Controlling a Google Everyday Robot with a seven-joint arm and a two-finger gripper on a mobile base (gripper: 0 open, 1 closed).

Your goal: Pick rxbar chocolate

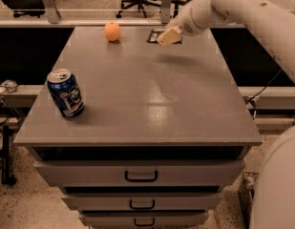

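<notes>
1 gripper (166,36) hangs at the rxbar chocolate (153,35) by the table's (137,99) far edge.

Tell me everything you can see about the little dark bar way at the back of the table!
The bar is small, flat and dark, almost black. It is held up above the grey table, close to the far edge and to the right of the orange. Only its left part and a bit of its right end show, because the pincer is over its middle and hides the rest. The pincer is holding it.
</notes>
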